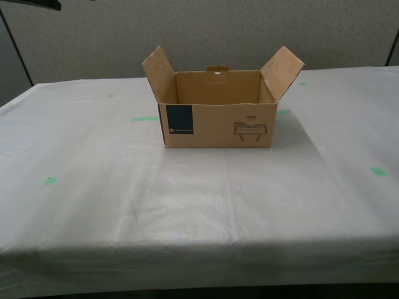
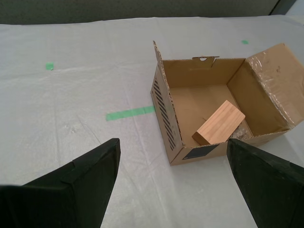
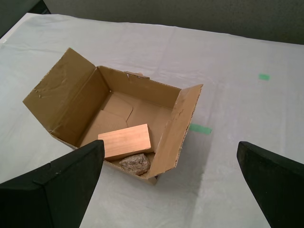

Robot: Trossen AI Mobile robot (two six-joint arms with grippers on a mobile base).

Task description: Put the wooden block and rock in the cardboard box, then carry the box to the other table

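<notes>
The box (image 1: 217,118) sat on the white-clothed worktop (image 1: 93,187), toward its far edge, holding the block (image 3: 125,141) and rock (image 3: 135,163). My first end effector (image 3: 171,180) and second end effector (image 2: 173,175) hung wide open, empty; retreating without snagging flaps looked wise.

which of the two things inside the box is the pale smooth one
The wooden block: light tan, flat-faced and rectangular, lying in the cardboard box. The rock touching it is smaller, rough and grey-brown speckled.
</notes>
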